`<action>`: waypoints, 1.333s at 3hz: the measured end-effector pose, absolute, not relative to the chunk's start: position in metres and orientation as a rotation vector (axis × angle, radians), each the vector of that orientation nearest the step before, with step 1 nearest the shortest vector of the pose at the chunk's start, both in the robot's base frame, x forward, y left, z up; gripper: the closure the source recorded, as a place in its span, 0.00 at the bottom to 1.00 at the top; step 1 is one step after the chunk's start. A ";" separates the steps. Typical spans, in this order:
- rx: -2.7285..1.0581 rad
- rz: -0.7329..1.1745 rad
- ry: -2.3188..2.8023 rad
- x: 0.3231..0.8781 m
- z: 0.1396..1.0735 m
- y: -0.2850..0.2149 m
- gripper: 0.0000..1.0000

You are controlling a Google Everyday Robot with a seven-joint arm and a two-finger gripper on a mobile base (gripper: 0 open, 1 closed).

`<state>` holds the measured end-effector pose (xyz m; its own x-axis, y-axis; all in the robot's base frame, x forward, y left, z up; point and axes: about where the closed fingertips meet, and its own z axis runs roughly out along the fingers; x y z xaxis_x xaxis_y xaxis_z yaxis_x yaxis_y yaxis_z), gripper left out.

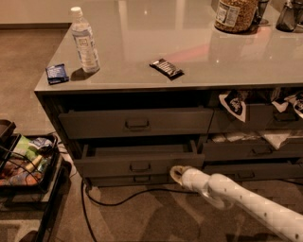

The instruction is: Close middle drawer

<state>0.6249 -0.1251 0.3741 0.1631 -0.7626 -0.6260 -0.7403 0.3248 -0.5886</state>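
Camera view: a grey counter (142, 28) seen from above and in front, with three wide drawers stacked under its left half; the middle drawer (109, 166), dark grey with a small central handle (140, 166), stands partly pulled out, its front forward of the lower drawer (113, 180), its shallow box showing behind the front; the upper drawer (94, 125) sits above it. The claw (176, 174), at the end of a white arm (251, 205) entering from the lower right, lies at the lower right corner of the middle drawer's front, touching or just beside it; the claw is closed. On the counter: water bottle (84, 40); blue packet (57, 74); dark snack bar (166, 68); jar (235, 14). A black cable (118, 198) crosses the floor below.
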 end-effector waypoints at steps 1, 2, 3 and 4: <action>-1.368 -0.072 1.558 0.664 0.384 -0.126 1.00; -1.346 -0.092 1.547 0.691 0.390 -0.124 1.00; -1.338 -0.083 1.536 0.706 0.391 -0.119 1.00; -1.339 -0.083 1.536 0.706 0.391 -0.119 1.00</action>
<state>0.7059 -0.1189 0.3907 0.1743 -0.7540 -0.6333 -0.6813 0.3721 -0.6304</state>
